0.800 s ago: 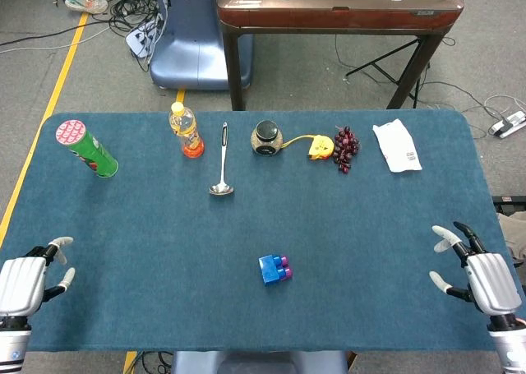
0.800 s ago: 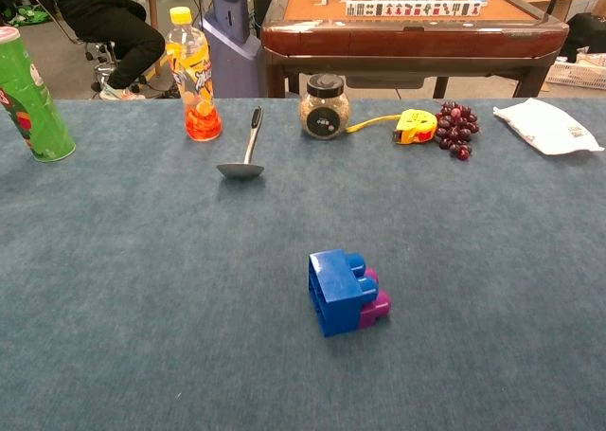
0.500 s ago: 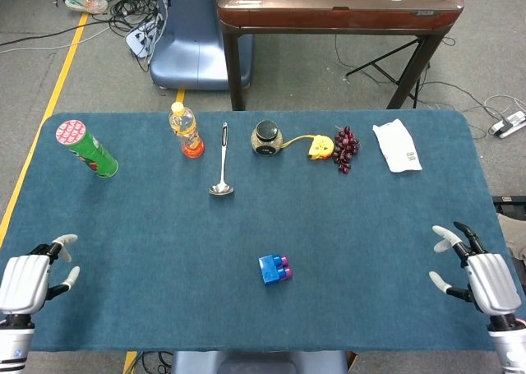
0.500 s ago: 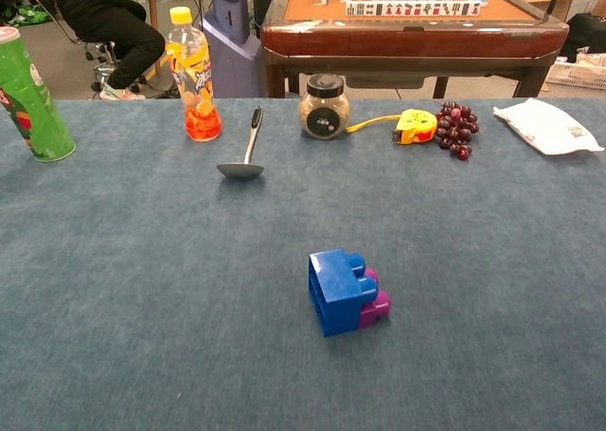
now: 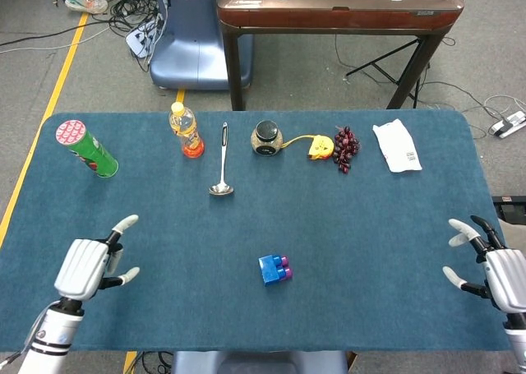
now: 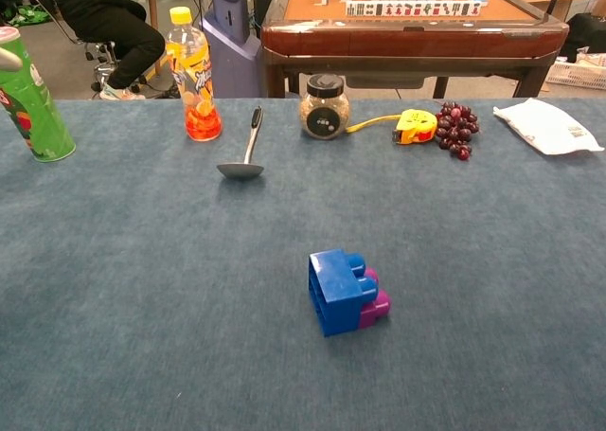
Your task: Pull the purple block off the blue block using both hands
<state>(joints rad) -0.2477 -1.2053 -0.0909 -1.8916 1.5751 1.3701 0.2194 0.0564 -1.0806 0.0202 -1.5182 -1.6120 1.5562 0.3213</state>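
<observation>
A blue block lies near the table's front middle with a purple block stuck to its right side. My left hand hovers open over the front left of the table, well left of the blocks, fingers apart and empty. A fingertip of it shows at the chest view's left edge. Over the front right edge my right hand is open too, far right of the blocks. Neither hand touches the blocks.
Along the back of the blue table stand a green can, an orange drink bottle, a ladle, a glass jar, a yellow tape measure, grapes and a white packet.
My left hand has risen and moved right and inward over the table. My right hand has drifted slightly to the right. The blocks have not moved.
</observation>
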